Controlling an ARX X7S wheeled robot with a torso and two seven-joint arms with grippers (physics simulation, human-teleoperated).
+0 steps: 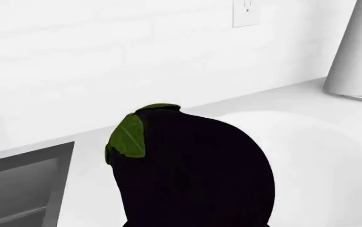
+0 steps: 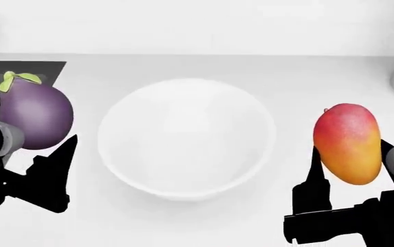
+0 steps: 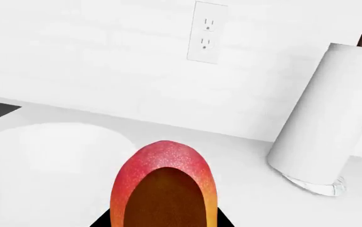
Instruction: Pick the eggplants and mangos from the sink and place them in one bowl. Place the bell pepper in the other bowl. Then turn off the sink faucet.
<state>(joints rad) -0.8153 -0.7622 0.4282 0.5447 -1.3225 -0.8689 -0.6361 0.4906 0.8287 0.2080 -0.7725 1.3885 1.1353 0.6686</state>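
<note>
Eggplant (image 2: 36,116) mid-left of head view, clamped in my L gripper (image 2: 29,149); mango (image 2: 348,143) mid-right, long axis upright, held by R gripper (image 2: 351,177). White bowl (image 2: 131,164) sits centre between them, empty; L fruit looks slightly nearer its rim.

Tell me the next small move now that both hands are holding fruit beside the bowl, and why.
Probably swing the left hand inward until the eggplant hangs over the bowl, then open. The eggplant is still out beside the rim, near the sink corner, and the bowl looks empty. The right hand with the mango can follow.
</note>
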